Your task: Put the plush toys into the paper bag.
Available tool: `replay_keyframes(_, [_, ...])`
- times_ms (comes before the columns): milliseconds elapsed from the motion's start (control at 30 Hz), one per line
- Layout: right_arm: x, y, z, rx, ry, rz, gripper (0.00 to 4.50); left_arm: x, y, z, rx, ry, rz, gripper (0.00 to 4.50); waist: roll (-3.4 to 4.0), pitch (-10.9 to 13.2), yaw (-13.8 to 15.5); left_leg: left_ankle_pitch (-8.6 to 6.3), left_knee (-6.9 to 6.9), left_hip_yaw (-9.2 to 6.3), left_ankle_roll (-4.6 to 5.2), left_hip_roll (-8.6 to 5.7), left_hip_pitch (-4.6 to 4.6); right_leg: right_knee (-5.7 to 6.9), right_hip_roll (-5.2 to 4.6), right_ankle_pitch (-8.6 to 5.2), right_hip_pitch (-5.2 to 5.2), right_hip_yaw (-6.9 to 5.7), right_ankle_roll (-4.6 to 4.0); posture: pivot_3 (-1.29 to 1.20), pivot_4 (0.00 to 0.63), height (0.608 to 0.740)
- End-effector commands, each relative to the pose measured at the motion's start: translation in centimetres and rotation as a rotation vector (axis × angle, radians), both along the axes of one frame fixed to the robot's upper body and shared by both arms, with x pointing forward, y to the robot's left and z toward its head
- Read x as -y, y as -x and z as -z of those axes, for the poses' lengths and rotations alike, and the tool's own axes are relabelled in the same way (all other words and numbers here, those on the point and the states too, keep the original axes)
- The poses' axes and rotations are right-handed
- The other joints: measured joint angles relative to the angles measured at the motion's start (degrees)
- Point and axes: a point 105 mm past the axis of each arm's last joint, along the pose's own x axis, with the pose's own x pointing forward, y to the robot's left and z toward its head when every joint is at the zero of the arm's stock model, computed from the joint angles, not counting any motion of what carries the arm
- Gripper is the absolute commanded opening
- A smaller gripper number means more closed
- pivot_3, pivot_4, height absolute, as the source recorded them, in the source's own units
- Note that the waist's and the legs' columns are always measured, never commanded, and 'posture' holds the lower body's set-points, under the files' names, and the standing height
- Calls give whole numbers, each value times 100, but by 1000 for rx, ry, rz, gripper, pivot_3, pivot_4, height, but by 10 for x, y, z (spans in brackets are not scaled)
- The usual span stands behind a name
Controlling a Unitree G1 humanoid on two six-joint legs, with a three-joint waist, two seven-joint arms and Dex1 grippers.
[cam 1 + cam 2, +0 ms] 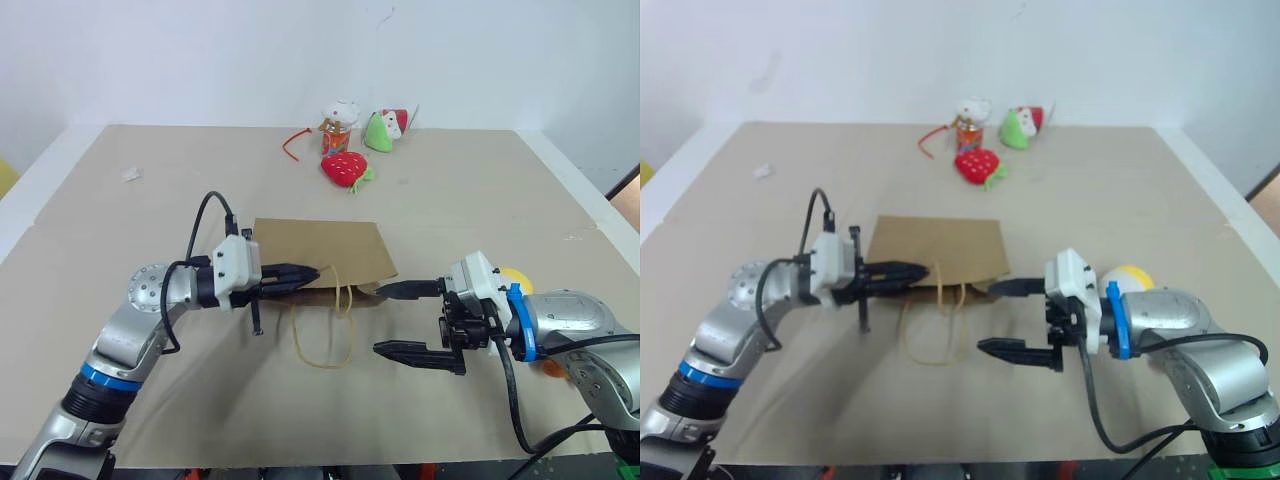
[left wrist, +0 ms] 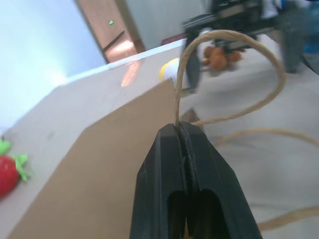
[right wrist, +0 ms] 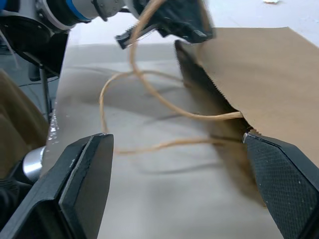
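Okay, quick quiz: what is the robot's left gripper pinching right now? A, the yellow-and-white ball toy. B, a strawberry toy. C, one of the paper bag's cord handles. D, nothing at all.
C: the left gripper is shut on a cord handle of the paper bag, lifting that loop off the table, while the right gripper stands open beside the bag's mouth.

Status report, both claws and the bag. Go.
Left claw shut on the bag's cord handle. Right claw open at the paper bag mouth. White-and-yellow ball toy behind right arm. Nothing blocking.
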Motion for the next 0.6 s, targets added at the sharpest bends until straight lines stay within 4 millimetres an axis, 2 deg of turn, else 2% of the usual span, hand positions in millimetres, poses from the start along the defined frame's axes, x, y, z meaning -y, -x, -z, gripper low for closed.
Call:
replay_keyframes(33, [-8,6,-12,15,-29,-41,4500,5,-4,-24,31,66,-38,72,0,0,1,0,4,-2,0,0,-1,0,2,1,2,1,1,0,150,740])
replay_keyframes(167, [-13,6,-12,7,-47,-39,4500,8,-8,-29,20,92,-69,72,0,0,-8,0,4,0,0,0,0,0,4,1,2,5,1,0,150,740])
replay_keyframes(333, [-24,-6,-16,13,-101,7,4500,12,-9,-31,20,102,-78,72,0,0,-7,0,5,-4,0,0,-1,3,4,2,2,4,-1,0,150,740])
replay_keyframes(533, [-32,-18,-16,3,-131,61,2773,11,-12,-34,28,120,-114,0,0,-1,-5,1,6,-1,0,-1,-1,3,4,4,1,6,-1,0,150,740])
replay_keyframes(567, [-33,-20,-15,0,-133,71,2243,11,-14,-35,25,130,-122,0,-1,-1,-4,1,6,-1,0,-1,-1,3,4,4,2,6,-1,0,150,740])
replay_keyframes(600, [-34,-21,-13,-3,-133,79,2243,11,-15,-36,23,139,-132,0,-1,-1,-3,1,6,-2,0,-1,-2,3,3,3,2,5,-1,0,150,740])
